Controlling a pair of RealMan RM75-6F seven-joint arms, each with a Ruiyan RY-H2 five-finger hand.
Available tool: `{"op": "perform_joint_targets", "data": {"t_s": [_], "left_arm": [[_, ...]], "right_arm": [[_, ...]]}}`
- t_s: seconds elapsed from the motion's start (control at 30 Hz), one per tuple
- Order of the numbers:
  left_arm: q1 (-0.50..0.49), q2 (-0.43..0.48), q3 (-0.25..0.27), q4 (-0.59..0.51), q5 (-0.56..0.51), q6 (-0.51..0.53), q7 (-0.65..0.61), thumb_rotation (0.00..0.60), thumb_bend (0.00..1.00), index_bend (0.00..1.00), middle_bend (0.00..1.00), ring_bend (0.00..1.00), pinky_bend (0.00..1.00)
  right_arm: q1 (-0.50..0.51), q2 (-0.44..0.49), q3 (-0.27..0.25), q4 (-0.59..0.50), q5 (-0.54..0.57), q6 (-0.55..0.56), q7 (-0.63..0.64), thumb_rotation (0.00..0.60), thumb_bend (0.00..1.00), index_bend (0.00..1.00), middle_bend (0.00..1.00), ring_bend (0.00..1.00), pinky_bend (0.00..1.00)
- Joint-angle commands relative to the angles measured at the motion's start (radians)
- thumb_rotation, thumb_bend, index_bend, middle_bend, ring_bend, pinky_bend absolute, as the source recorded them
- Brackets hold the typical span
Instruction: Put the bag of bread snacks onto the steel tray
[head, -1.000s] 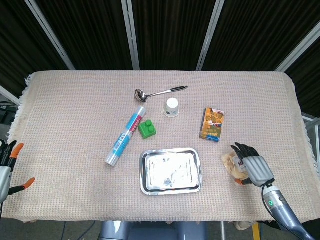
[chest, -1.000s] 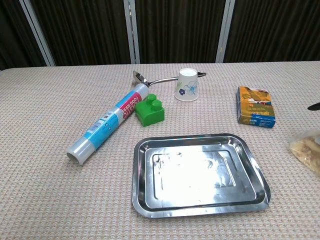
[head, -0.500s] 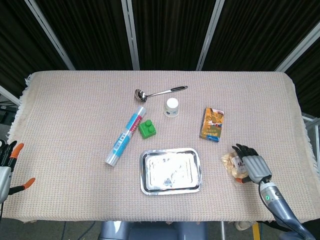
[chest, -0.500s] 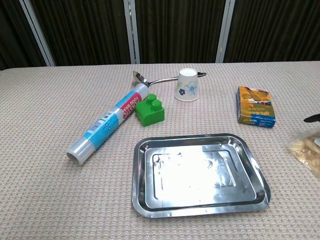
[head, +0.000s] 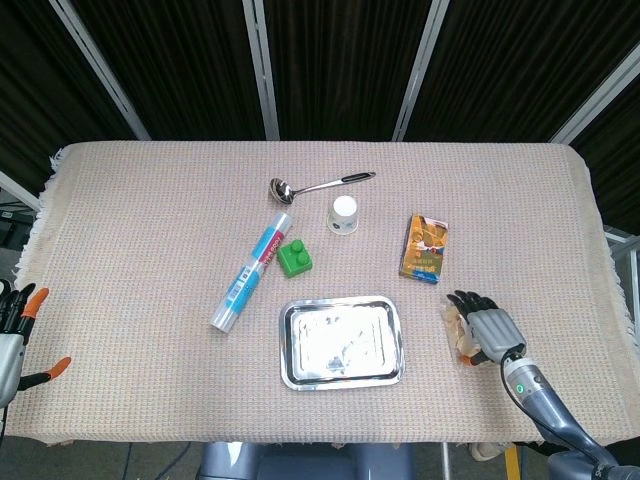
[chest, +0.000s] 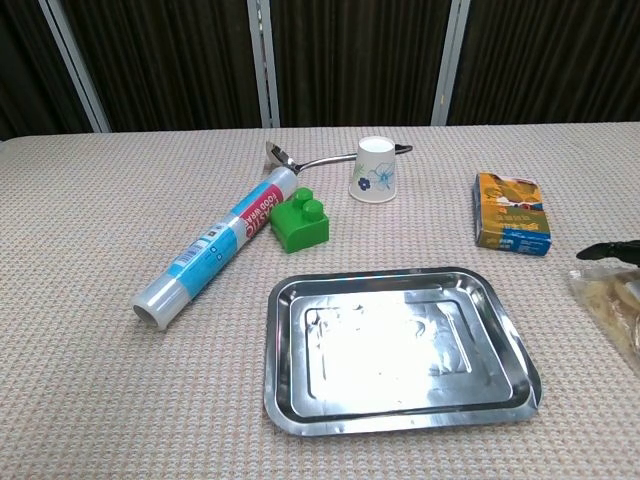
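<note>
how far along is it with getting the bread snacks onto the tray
Early. Nothing is finished: the steel tray holds nothing, and the bag of bread snacks lies on the cloth to its right. In hand: the right hand rests over the bag, though a firm grip can't be confirmed. Left to do: lift the bag, carry it leftward and set it on the tray. The left hand sits idle at the table's edge.
</note>
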Motion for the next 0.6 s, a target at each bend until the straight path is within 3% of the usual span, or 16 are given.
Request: {"op": "perform_joint_targets", "data": {"t_s": [0.03,0.2,0.3,0.6], "left_arm": [[0.000,0.000,-0.001,0.001,-0.002,-0.001,0.000,0.535,0.00,0.07,0.00,0.00,0.00],[-0.003,-0.002,0.000,0.000,0.000,-0.005,0.002,0.532,0.00,0.07,0.00,0.00,0.00],[-0.005,-0.002,-0.001,0.000,0.002,-0.007,0.004,0.535,0.00,0.07,0.00,0.00,0.00],[-0.007,-0.002,-0.002,-0.001,0.003,-0.006,0.003,0.534,0.00,0.07,0.00,0.00,0.00]], "right_arm": [[0.006,-0.011,0.002,0.018,0.011,-0.005,0.002,0.600,0.00,0.20,0.16,0.05,0.25],[0.003,-0.021,-0.001,0.041,0.010,0.002,0.017,0.600,0.02,0.42,0.34,0.25,0.47],[0.001,-0.024,-0.001,0.050,0.001,0.016,0.031,0.600,0.07,0.50,0.41,0.35,0.55],[-0.010,0.007,0.000,0.017,-0.061,0.087,0.090,0.600,0.11,0.59,0.50,0.47,0.68]]}}
